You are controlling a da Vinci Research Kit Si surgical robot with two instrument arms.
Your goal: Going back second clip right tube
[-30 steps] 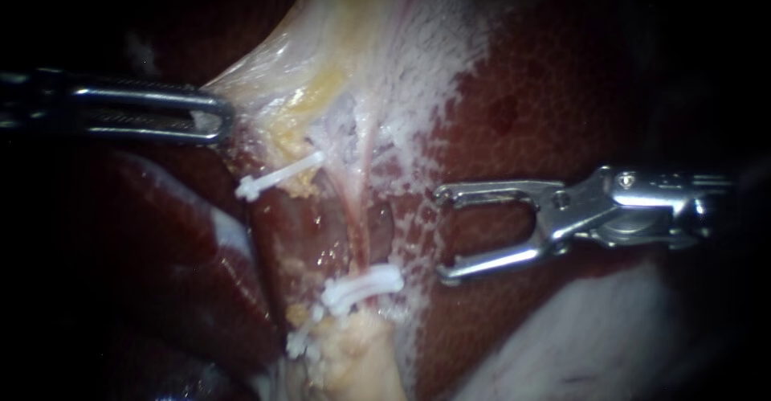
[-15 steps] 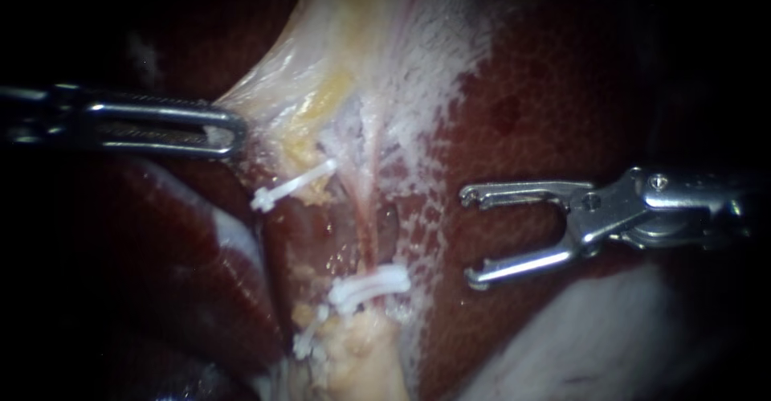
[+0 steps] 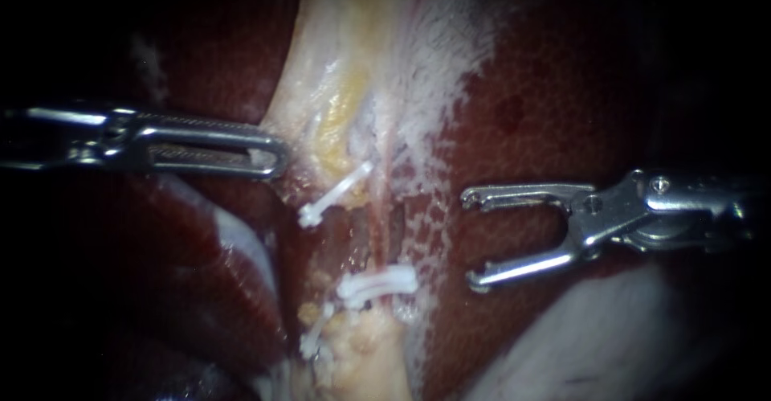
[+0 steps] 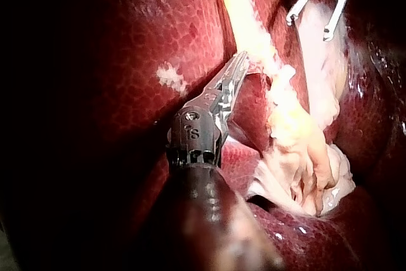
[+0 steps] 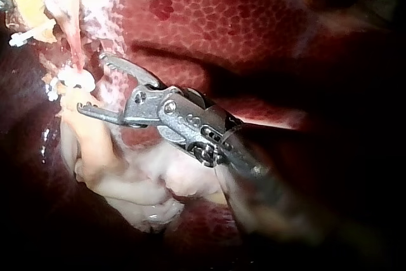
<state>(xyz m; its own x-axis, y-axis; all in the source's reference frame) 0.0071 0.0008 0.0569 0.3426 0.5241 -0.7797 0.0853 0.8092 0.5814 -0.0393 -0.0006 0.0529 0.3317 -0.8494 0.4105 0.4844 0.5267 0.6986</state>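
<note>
My left instrument (image 3: 277, 158) comes in from the left, its slotted jaws shut on the edge of the pale yellowish tissue (image 3: 345, 87); in the left wrist view (image 4: 240, 63) they lie together on that same strand. A thin pink tube (image 3: 376, 232) runs down below it. One white clip (image 3: 333, 196) crosses high up, and a thicker white clip (image 3: 377, 282) sits lower on the tube. My right instrument (image 3: 470, 240) stands to the right of the clips, jaws open and empty, apart from the tube. In the right wrist view its open jaws (image 5: 92, 84) face the lower clip (image 5: 71, 80).
Dark red liver (image 3: 546, 112) surrounds the field. Another small white clip (image 3: 316, 338) lies beside a fatty yellow stump (image 3: 361, 353) at the bottom. A pale whitish mass (image 3: 586, 329) lies under my right instrument. The left wrist view shows my right instrument (image 4: 309, 26) ahead, jaws open.
My left instrument moved right and down with the pale tissue, so the strand slackened and the upper clip shifted right. My right instrument drew back to the right, then held still.
</note>
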